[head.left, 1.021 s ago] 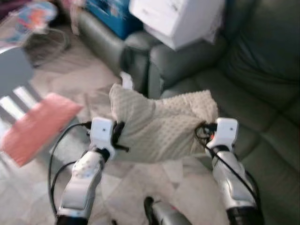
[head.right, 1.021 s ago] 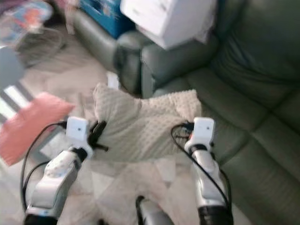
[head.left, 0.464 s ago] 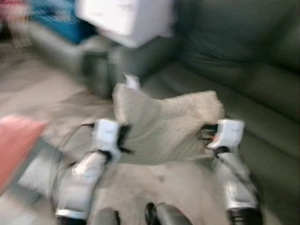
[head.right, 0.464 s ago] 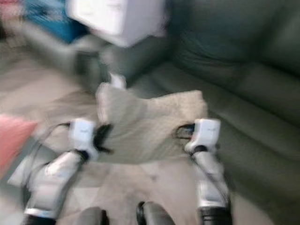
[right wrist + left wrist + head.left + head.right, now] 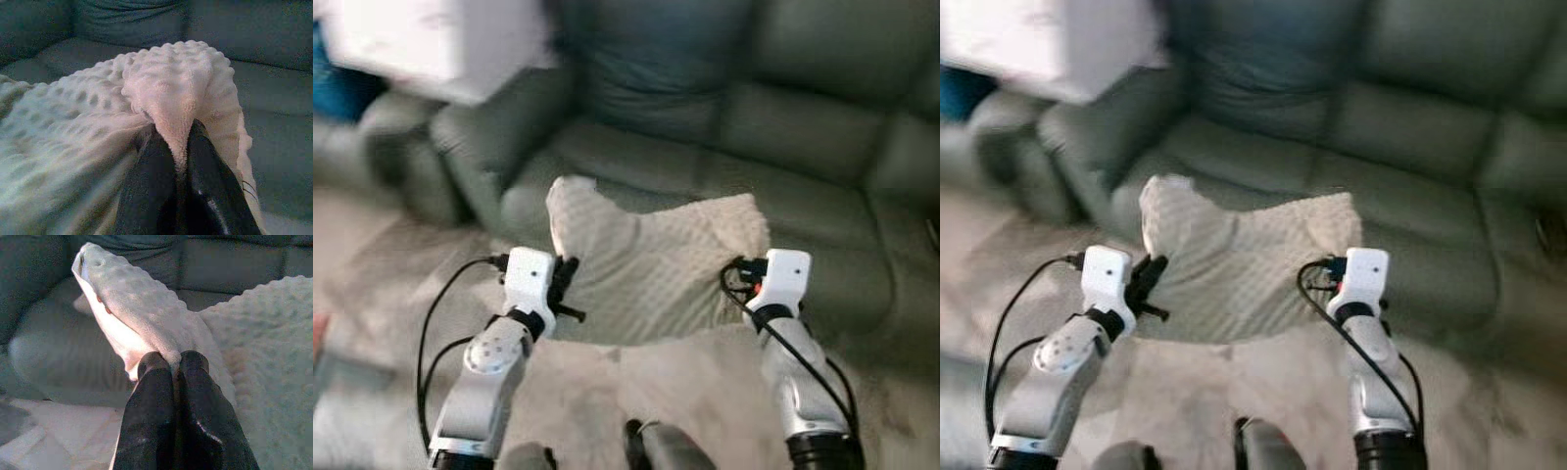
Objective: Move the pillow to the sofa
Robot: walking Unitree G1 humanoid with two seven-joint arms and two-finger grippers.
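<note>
Left gripper [image 5: 175, 363] and right gripper [image 5: 177, 142], each clamped tight on an edge of the cream pillow [image 5: 651, 264], hold it at frame centre before the green sofa [image 5: 754, 127].

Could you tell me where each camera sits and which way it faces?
Left eye view: head, looking down at both silver arms carrying the pillow toward the sofa.
Right eye view: the same scene.
Left wrist view: along the left gripper, pinching the pillow's edge.
Right wrist view: along the right gripper, pinching the opposite edge.
All share pillow and sofa.
</note>
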